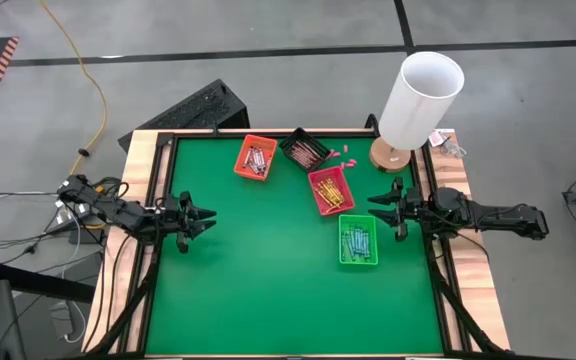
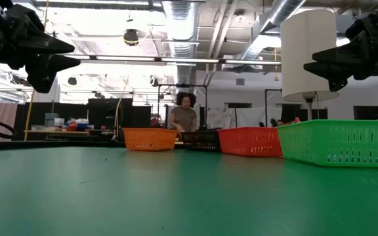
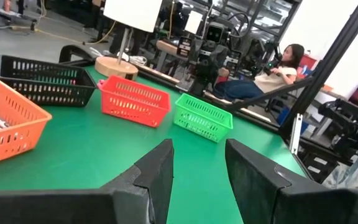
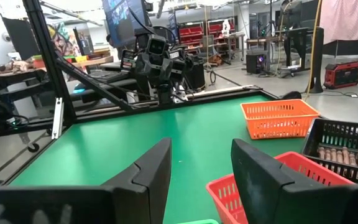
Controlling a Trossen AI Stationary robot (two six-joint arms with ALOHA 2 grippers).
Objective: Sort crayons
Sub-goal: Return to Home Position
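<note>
Crayons point(image 1: 357, 240) lying in four bins toward the far right part of the bench point(image 1: 268, 290): grey ones in the orange bin point(image 1: 240, 158), brown-red in the black bin point(image 1: 286, 150), yellow-orange in the red bin point(image 1: 315, 195), light blue in the green bin point(image 1: 341, 245). Thin short sticks, heaped, mostly along each bin's length. Right pincer point(image 1: 377, 207) nearer, just beside red and green bins, spread and empty. Left pincer point(image 1: 208, 217) well apart across bare green, likewise spread, holding nothing. Probably no grasp needed, only pulling back to rest.
</note>
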